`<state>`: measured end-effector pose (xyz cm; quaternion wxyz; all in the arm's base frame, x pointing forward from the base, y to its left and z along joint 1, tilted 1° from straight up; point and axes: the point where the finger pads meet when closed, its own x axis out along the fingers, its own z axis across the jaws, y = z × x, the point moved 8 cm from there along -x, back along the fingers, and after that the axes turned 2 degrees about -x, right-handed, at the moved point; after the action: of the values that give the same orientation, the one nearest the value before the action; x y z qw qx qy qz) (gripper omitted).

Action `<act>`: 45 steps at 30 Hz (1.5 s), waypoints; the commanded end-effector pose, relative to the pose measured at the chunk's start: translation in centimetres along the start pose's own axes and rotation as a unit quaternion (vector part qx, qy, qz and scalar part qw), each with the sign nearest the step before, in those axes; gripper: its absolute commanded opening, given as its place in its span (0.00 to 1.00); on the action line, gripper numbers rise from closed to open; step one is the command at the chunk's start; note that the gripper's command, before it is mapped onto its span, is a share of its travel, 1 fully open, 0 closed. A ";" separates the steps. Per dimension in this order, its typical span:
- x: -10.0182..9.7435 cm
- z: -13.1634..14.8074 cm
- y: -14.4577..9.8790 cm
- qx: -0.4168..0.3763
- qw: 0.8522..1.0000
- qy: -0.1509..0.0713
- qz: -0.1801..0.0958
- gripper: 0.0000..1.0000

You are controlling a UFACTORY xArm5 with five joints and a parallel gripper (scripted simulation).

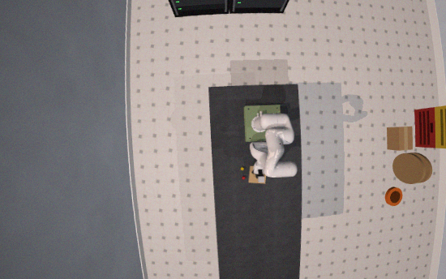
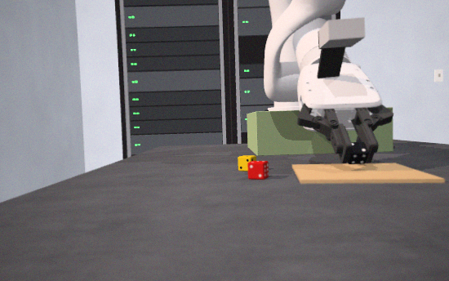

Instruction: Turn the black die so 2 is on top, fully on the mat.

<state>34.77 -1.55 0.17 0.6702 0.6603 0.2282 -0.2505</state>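
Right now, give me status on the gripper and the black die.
Gripper shut on black die. Die low over mat. Red die, yellow die off mat, apart.

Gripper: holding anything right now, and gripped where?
Yes. The gripper is shut on the black die, fingers pinching two opposite side faces, low over the mat.

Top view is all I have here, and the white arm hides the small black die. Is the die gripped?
Observer: Yes. In the exterior view the dark two-finger gripper is shut on the small black die.
Operator: Is it down on the flat tan mat?
Observer: It sits at the surface of the flat tan mat; contact is unclear.
Operator: Do the small red die and small yellow die touch?
Observer: The small red die overlaps the small yellow die there; contact is unclear.
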 end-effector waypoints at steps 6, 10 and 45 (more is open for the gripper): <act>0.4 0.0 -0.4 0.000 1.000 0.000 0.001 0.15; 0.4 0.0 -0.5 0.000 1.000 0.000 0.001 0.15; 0.4 0.0 -0.5 0.000 1.000 0.000 0.001 0.15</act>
<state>34.78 -1.55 -0.54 0.6702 0.6603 0.2282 -0.2505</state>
